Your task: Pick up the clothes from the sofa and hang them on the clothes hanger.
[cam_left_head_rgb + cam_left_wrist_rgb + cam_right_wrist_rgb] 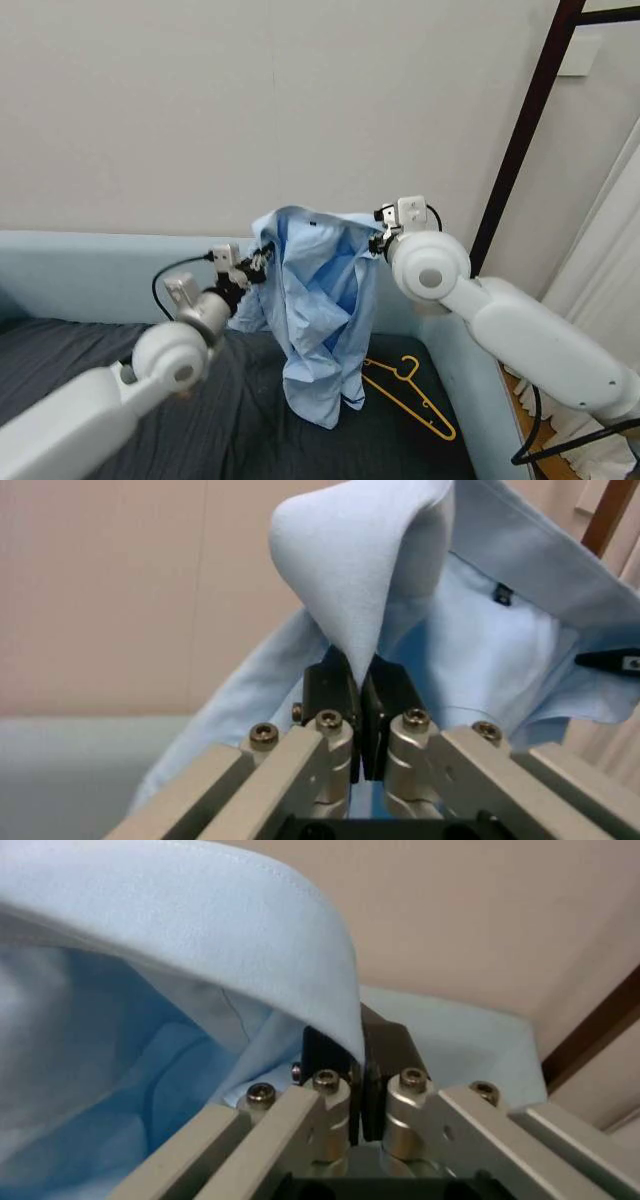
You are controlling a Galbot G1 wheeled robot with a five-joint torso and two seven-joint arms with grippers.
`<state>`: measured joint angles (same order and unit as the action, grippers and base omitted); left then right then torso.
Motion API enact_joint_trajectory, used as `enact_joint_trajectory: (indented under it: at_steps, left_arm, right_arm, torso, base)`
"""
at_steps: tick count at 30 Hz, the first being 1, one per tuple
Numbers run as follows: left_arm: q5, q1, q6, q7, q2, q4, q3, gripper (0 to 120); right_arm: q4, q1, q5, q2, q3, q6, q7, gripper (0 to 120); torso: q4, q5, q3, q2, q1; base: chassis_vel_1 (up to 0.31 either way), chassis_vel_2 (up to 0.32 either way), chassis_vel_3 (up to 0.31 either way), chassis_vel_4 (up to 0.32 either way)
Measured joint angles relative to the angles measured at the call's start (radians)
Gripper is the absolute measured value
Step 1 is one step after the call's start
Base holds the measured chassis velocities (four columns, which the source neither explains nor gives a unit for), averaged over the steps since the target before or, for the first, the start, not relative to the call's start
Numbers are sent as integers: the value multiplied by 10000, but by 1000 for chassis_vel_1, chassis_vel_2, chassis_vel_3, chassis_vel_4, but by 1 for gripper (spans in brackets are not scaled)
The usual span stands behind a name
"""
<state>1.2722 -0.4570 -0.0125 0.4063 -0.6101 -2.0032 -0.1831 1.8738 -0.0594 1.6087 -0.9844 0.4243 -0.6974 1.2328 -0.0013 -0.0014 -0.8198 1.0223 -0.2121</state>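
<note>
The left gripper and the right gripper each pinch the blue shirt tight at its top. The shirt hangs between them over the sofa, near a yellow hanger.

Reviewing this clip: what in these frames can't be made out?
- Head view: the rack runs off the top edge, so its full height is unseen.
- Head view: whether the shirt hem touches the sofa cannot be told.
- Left wrist view: the collar label is too small to read.
- Right wrist view: the draped fold hides how much cloth the right gripper pinches.
</note>
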Motion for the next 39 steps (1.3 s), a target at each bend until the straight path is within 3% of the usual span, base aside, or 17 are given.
enact_joint_trajectory:
  at_steps: [4, 7, 8, 15, 18, 20, 22, 23, 24, 26, 32, 36, 39]
  left_arm:
    - [510, 1248, -401, 2, 516, 128, -351, 0]
    - [998, 2785, -822, -38, 820, 690, -1023, 0]
    - [998, 2785, -822, -38, 820, 690, -1023, 0]
    - [1418, 5703, -1333, -265, 261, 2465, -3006, 0]
    - [1406, 5975, -1436, -252, 401, 2473, -3192, 0]
    - [1103, 5277, -1476, -78, 904, 1856, -2418, 0]
    - [958, 3684, -1587, 221, 1553, 802, -537, 0]
    - [958, 3684, -1587, 221, 1553, 802, -537, 0]
    - [905, 2351, -1626, 295, 2064, 12, 868, 0]
    - [724, 390, -1656, 384, 2857, -1127, 2330, 0]
    - [500, -1074, -1737, 774, 3696, -2411, 3492, 0]
    - [1870, -2191, -2122, 1437, 4733, -3499, 6026, 0]
    - [2724, -2172, -2388, 1771, 5293, -3735, 6794, 0]
  right_arm:
    - [-347, -868, 235, -55, 135, -76, -218, 0]
    - [-1239, -1927, 397, -288, 381, -147, -707, 0]
    - [-1239, -1927, 397, -288, 381, -147, -707, 0]
    - [-3433, -3254, -440, -1183, 1165, -68, -2223, 0]
    - [-3701, -3492, -555, -1314, 1244, -21, -2435, 0]
    - [-3059, -3511, -323, -974, 1281, -115, -2381, 0]
    - [-1987, -3440, 276, -461, 1279, -248, -2046, 0]
    - [-1987, -3440, 276, -461, 1279, -248, -2046, 0]
    - [-1277, -3417, 698, -152, 1237, -294, -1830, 0]
    - [-170, -3476, 1512, 204, 1051, -311, -1416, 0]
    - [585, -3755, 2187, 346, 897, -316, -935, 0]
    - [1239, -3994, 2996, 515, 445, -326, -201, 0]
    - [1790, -4199, 4032, 785, 50, -324, 715, 0]
  torso:
    - [-1, 2, 2, 1, 0]
    - [1, 2, 2, 1, 1]
    - [1, 2, 2, 1, 1]
    - [-3, 7, -1, -1, 0]
    - [-5, 5, -1, -1, -2]
    - [1, 6, -1, -1, -2]
    - [-2, 0, 2, 0, 2]
    - [-2, 0, 2, 0, 2]
    - [-1, 9, 3, 0, 1]
    - [7, 0, 6, 1, 6]
    - [-1, 1, 5, 2, 5]
    - [1, 16, 4, 2, 3]
    - [0, 9, 5, 3, 4]
  base:
    - [0, 0, 0, 0]
    - [0, 0, 0, 0]
    - [0, 0, 0, 0]
    - [0, 0, 0, 0]
    - [0, 0, 0, 0]
    - [0, 0, 0, 0]
    - [0, 0, 0, 0]
    - [0, 0, 0, 0]
    - [0, 0, 0, 0]
    - [0, 0, 0, 0]
    - [0, 0, 0, 0]
    - [0, 0, 0, 0]
    - [0, 0, 0, 0]
